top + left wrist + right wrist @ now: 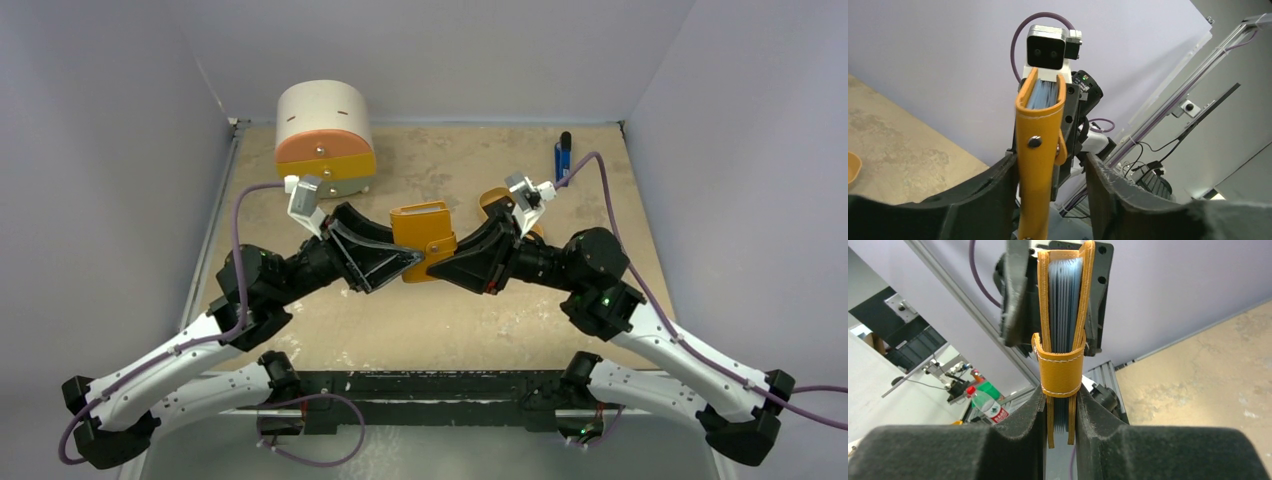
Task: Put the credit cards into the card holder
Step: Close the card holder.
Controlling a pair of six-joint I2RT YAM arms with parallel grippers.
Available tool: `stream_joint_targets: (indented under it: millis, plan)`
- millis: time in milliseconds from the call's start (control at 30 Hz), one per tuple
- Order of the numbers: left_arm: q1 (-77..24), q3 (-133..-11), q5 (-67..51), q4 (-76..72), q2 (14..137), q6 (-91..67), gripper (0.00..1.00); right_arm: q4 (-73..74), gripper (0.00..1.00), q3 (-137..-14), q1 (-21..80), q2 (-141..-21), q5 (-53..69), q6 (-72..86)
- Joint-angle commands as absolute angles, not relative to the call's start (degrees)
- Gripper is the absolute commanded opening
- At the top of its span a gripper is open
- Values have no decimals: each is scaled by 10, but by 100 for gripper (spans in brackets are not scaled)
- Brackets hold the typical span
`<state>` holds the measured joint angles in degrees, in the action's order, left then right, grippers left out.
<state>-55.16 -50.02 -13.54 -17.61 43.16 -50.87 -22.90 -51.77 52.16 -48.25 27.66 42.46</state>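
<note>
- Above the middle of the sandy-tan tabletop (480,320), the two arms meet nose to nose, with the flat orange-tan leather card holder (420,228) held up on edge between them.
- The right gripper (1059,401) is clenched on the card holder. Both black padded fingers (1023,425) press flat against its two orange covers, just below the stitched closing strap (1060,371).
- The left gripper (1050,162) is released, its jaws standing wider than the wallet. One finger (993,190) lies right against the cover, and the other finger stands clear with a gap showing.
- From the left wrist, a silver snap stud (1034,142) shows on the wallet's narrow side.
- Grey-blue inner pocket leaves (1064,305) fill the space between the covers. It cannot be told whether anything sits among them.
- Far left on the table stands a round cream cabinet with orange drawer fronts (323,135), well apart from the grippers.
- A tan oval tray (492,197) lies just behind the right wrist, partly hidden by it.
- A blue-and-black stick-shaped object (563,155) lies near the far right corner.
- Purple cables (238,235) loop from each wrist camera back along the arms.
</note>
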Motion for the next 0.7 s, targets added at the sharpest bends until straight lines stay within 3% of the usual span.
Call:
stream_joint_targets:
  millis: [0,100,200,300,500,600,667]
  plan:
    - [-553,-519,-112,-177,420,-511,57,-205,0,-552,521,-480,250,397]
    - [-553,-517,-95,-174,413,-508,67,-180,0,-563,521,-482,232,389]
    - [-554,-517,-90,-176,412,-504,70,-153,0,-574,521,-489,215,383]
    - [-553,-522,-90,-166,417,-498,66,-153,0,-576,521,-494,213,386]
    - [-553,-524,-94,-148,427,-497,48,-154,0,-579,521,-497,207,390]
    - [-554,-527,-94,-138,433,-495,48,-150,0,-581,521,-500,205,392]
    - [-554,-528,-96,-134,436,-494,53,-147,0,-583,521,-502,205,393]
